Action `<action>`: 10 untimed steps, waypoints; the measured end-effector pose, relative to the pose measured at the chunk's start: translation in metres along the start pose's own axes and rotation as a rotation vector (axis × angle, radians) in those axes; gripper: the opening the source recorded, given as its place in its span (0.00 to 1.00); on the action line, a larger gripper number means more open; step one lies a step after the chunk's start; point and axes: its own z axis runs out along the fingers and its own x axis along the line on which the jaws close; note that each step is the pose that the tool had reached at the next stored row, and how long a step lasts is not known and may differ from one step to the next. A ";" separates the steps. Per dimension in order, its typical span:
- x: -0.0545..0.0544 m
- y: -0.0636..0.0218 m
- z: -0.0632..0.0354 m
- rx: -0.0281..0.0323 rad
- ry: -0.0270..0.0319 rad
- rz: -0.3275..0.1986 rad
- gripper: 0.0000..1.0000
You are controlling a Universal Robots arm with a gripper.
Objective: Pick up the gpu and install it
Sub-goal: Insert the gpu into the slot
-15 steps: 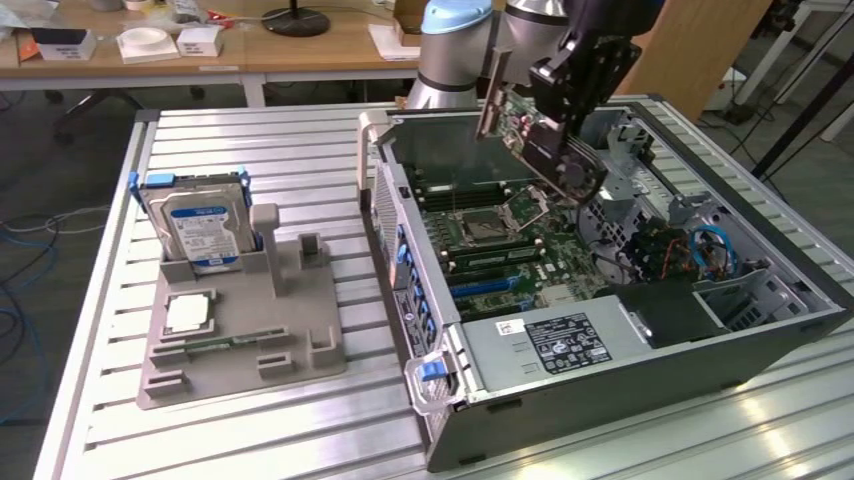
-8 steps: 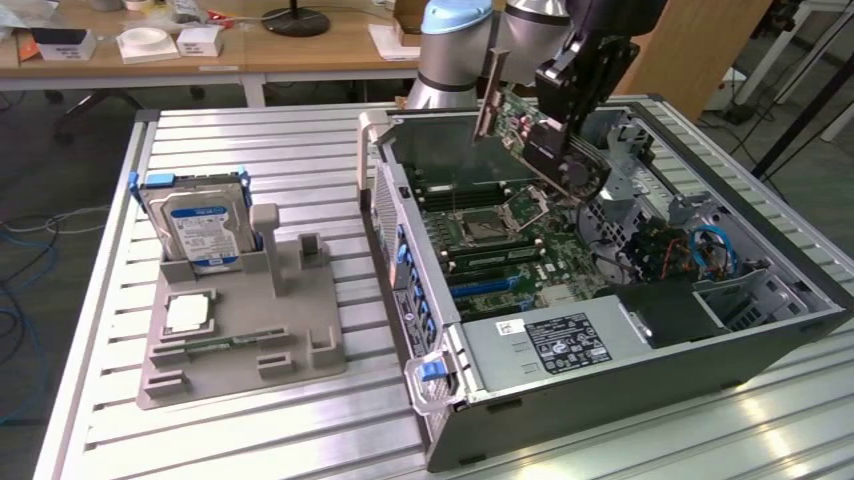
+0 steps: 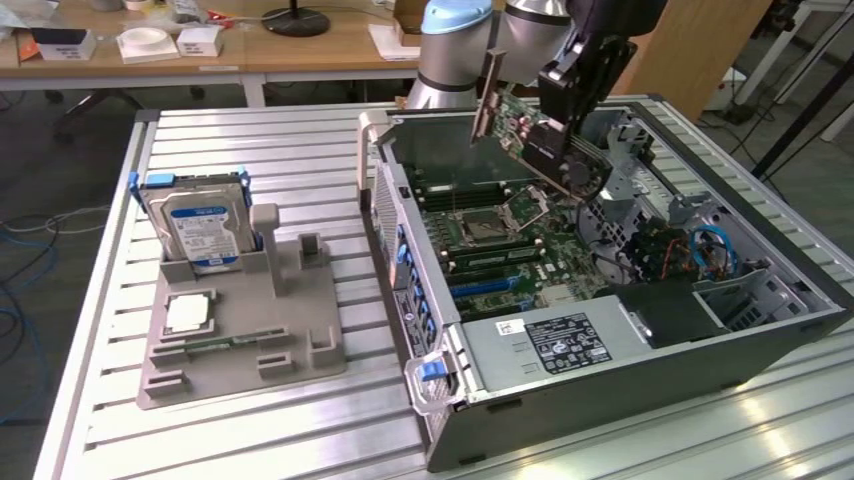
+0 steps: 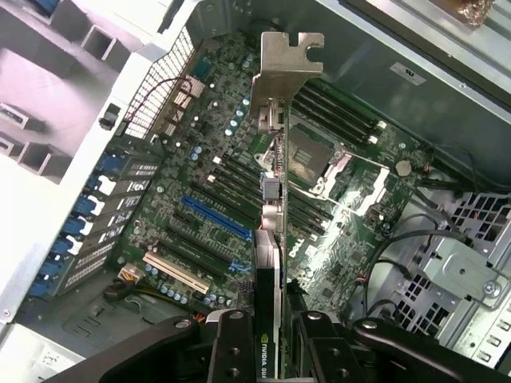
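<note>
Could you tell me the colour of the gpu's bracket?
The gpu bracket is silver-grey metal, clearest in the wrist view.

Component layout: case and fixture

The gpu [image 3: 527, 135], held in the gripper [image 3: 567, 120], hangs tilted above the motherboard [image 3: 494, 250] inside the open case [image 3: 641, 370]; on the exterior view's left, a fixture [image 3: 240, 350] on the table [image 3: 267, 440] carries an upright hard drive [image 3: 200, 225].

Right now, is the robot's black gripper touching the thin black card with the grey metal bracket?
Touching. The wrist view shows the gripper pressing both flat faces of the thin black gpu.
</note>
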 end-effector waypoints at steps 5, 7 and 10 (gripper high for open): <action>0.000 -0.0001 0.0002 -0.0010 0.0004 -0.044 0.26; 0.000 -0.0001 0.0003 -0.0013 0.0006 -0.060 0.26; 0.000 -0.0003 0.0004 -0.0019 0.0008 -0.081 0.26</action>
